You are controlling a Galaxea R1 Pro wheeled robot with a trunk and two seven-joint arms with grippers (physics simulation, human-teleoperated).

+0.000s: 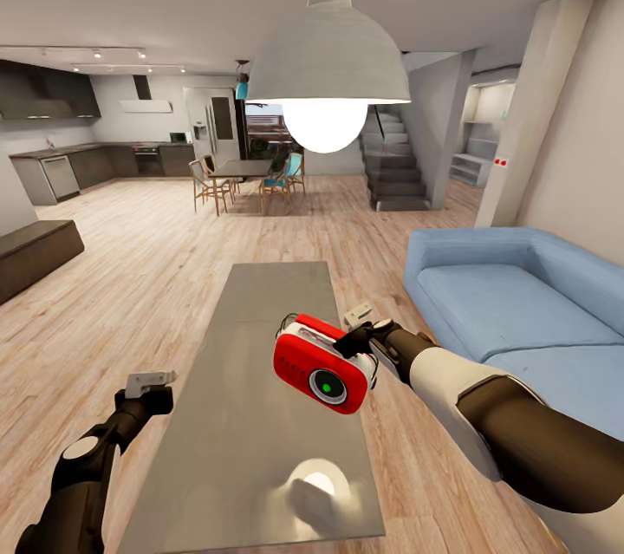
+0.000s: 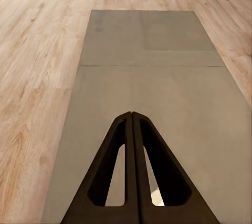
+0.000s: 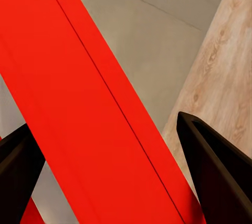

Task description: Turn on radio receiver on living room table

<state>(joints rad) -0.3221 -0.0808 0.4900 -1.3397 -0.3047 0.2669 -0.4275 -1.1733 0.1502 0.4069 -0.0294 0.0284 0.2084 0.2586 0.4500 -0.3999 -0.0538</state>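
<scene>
Right gripper [image 1: 362, 330]: we see it wide around the radio receiver [image 1: 322, 365].
Left gripper [image 2: 132, 124]: fingers pressed together.
Radio receiver: tilted above the table [image 1: 251, 441], right edge.
Room: blue sofa [image 1: 511, 303], wood floor [image 1: 130, 277].

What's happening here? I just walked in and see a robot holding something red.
The right gripper is at the red radio receiver, which looks lifted and tilted over the grey table. In the right wrist view its fingers straddle the radio's red handle. The left gripper is shut and idle over the table's near end.
</scene>
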